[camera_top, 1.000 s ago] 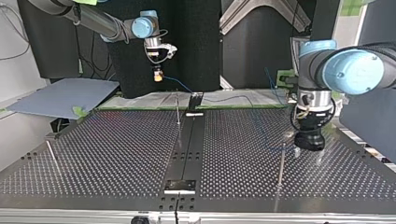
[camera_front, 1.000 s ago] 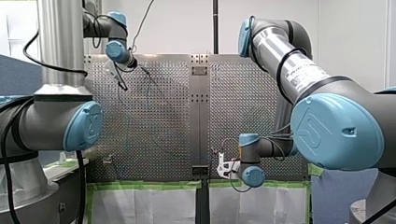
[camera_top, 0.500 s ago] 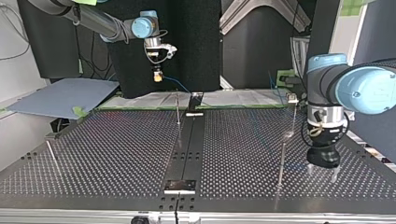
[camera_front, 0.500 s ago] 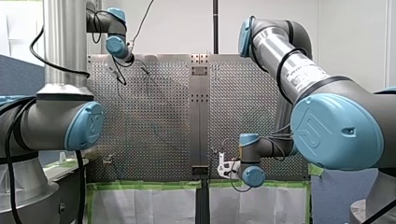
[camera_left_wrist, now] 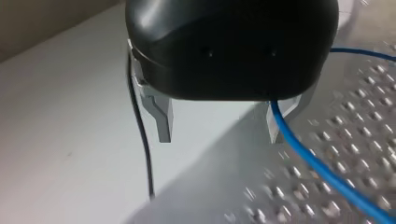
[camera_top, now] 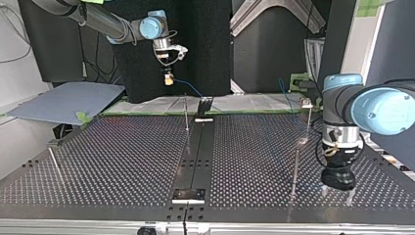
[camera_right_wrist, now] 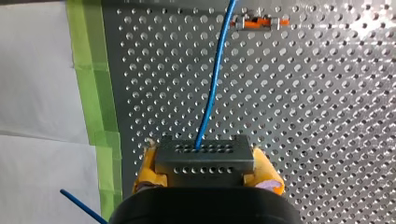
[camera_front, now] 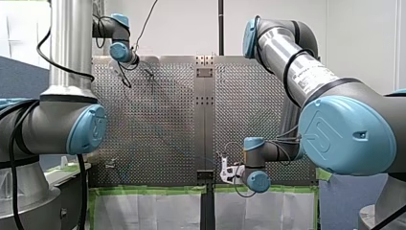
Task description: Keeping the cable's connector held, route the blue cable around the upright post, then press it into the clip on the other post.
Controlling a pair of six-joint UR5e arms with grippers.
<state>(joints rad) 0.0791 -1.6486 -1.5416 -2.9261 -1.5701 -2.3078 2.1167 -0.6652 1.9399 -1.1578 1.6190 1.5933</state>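
My right gripper (camera_right_wrist: 205,169) is shut, its yellow pads (camera_right_wrist: 145,170) clamping a grey perforated connector (camera_right_wrist: 204,154). The blue cable (camera_right_wrist: 212,84) runs from the connector out over the perforated plate. In the top view this right gripper (camera_top: 169,78) hangs high above the table's far edge with the blue cable (camera_top: 190,89) trailing from it. My left gripper (camera_top: 336,193) stands open just over the plate near the front right, beside a thin upright post (camera_top: 295,171). In the left wrist view the blue cable (camera_left_wrist: 308,158) passes one metal finger (camera_left_wrist: 279,125) of my left gripper (camera_left_wrist: 219,130); nothing lies between the fingers.
A post topped with a clip (camera_top: 307,104) stands behind the left gripper. Another thin post (camera_top: 186,115) rises near the middle rail (camera_top: 196,161), and a leaning one (camera_top: 53,159) is at the top view's left. An orange clip piece (camera_right_wrist: 261,21) lies ahead of the right gripper. Green tape (camera_right_wrist: 95,93) edges the plate.
My left arm has moved away from the clip post toward the top view's near edge and right, still open. My right gripper has barely shifted and keeps the connector.
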